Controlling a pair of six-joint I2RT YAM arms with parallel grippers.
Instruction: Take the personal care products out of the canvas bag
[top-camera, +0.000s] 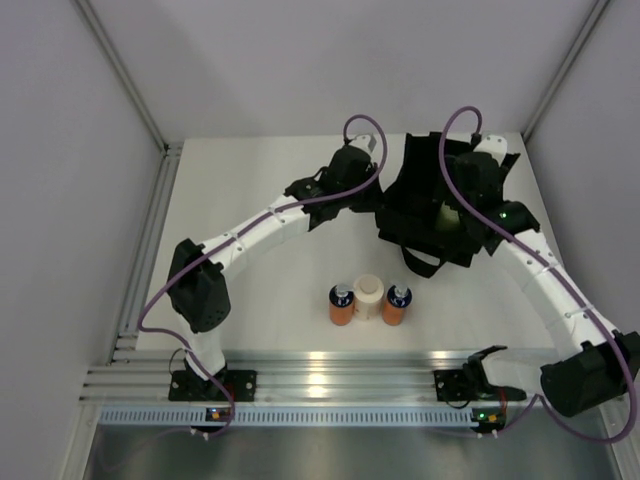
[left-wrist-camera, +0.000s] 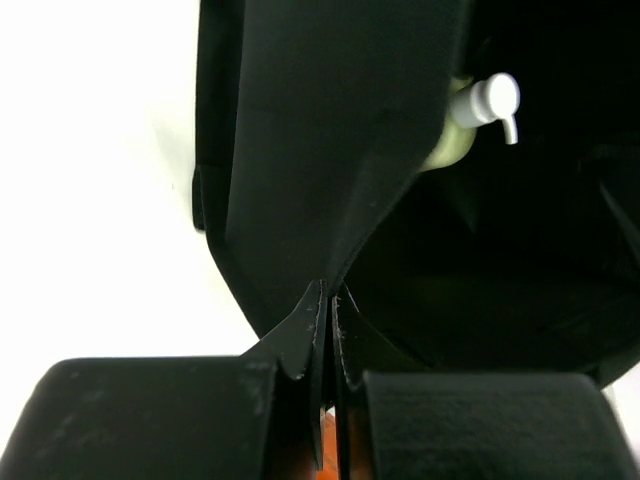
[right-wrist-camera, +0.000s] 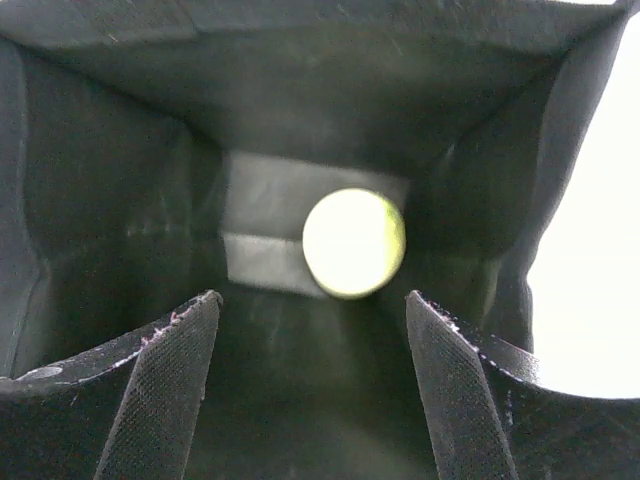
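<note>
Now: left claw pinching floppy bag wall; right claw spread inside bag, facing pump bottle lying there. Probably light, slick, round: grip across body, not pump.

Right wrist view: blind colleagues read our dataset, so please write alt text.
A yellow-green bottle shows end-on, a round disc, deep inside the black bag. The open right gripper points at it, one finger either side below.

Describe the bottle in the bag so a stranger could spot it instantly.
Look at the table's far right for the black bag. One bottle sits inside it. Unlike the three bottles standing out front, it is yellow-green with a white pump.
</note>
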